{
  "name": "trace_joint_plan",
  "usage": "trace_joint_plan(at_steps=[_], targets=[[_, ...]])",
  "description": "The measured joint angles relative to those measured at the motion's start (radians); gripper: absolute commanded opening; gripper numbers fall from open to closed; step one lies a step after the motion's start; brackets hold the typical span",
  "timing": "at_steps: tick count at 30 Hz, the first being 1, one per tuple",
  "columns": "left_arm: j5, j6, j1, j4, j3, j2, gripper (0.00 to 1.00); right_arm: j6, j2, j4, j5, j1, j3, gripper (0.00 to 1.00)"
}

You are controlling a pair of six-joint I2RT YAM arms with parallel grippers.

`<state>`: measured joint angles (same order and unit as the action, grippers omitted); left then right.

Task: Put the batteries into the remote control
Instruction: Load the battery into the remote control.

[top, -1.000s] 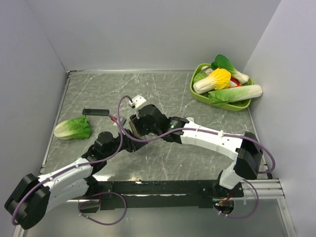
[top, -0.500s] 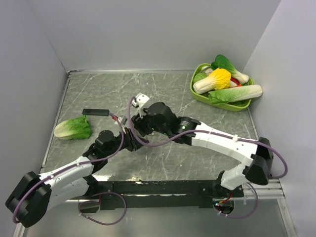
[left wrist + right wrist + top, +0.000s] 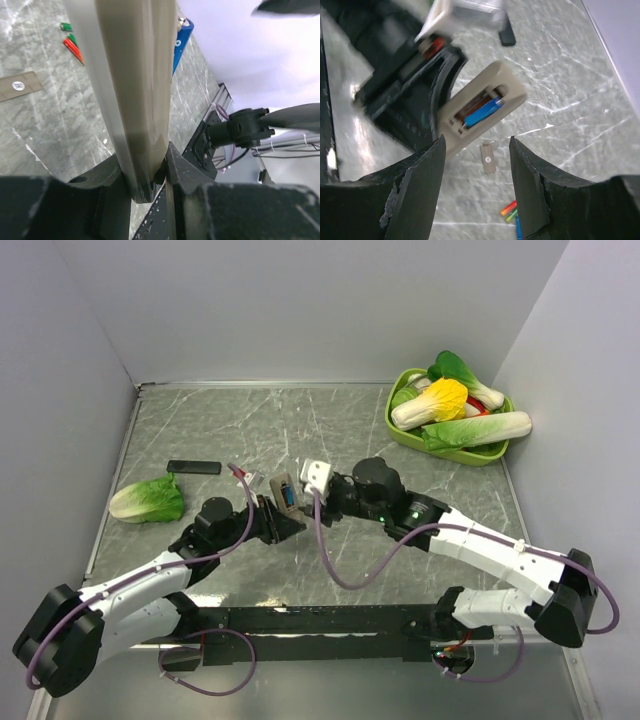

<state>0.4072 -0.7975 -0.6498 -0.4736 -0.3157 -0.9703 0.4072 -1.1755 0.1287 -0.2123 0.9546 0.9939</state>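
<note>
Left gripper (image 3: 145, 175) pinched tight on one end of slim grey-beige plastic remote control (image 3: 485, 107), remote raised off grey marble-pattern table (image 3: 350, 420). Blue cylindrical battery (image 3: 482, 111) in open back recess, beyond left fingertips. Right gripper (image 3: 476, 150) spread, empty – remote just ahead. Loose green, red, orange batteries (image 3: 510, 210) on table under right gripper, near small flat grey cover plate (image 3: 488, 158).

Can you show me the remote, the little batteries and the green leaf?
remote control (image 3: 512, 91): right wrist view, beige back near the end.
batteries (image 3: 74, 49): left wrist view, on the red one.
lettuce leaf (image 3: 148, 500): top view, on its middle.
</note>
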Motion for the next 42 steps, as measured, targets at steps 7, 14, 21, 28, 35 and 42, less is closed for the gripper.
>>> trace_joint_plan(at_steps=[7, 14, 21, 28, 35, 42], targets=[[0.048, 0.007, -0.001, 0.024, -0.020, -0.012, 0.03, 0.176, 0.085, -0.160, -0.183, -0.034, -0.162, 0.58], [0.086, 0.018, -0.001, 0.031, -0.033, -0.014, 0.03, 0.227, 0.083, -0.280, -0.276, -0.055, -0.164, 0.46], [0.097, 0.018, -0.002, 0.038, -0.033, -0.014, 0.03, 0.242, 0.044, -0.308, -0.286, -0.056, -0.162, 0.45], [0.105, 0.019, -0.002, 0.039, -0.034, -0.014, 0.03, 0.260, -0.006, -0.307, -0.254, -0.056, -0.156, 0.43], [0.106, 0.023, -0.002, 0.046, -0.048, -0.014, 0.03, 0.275, -0.027, -0.308, -0.225, -0.056, -0.137, 0.41], [0.112, 0.023, -0.002, 0.046, -0.049, -0.014, 0.03, 0.290, -0.051, -0.306, -0.207, -0.056, -0.135, 0.40]])
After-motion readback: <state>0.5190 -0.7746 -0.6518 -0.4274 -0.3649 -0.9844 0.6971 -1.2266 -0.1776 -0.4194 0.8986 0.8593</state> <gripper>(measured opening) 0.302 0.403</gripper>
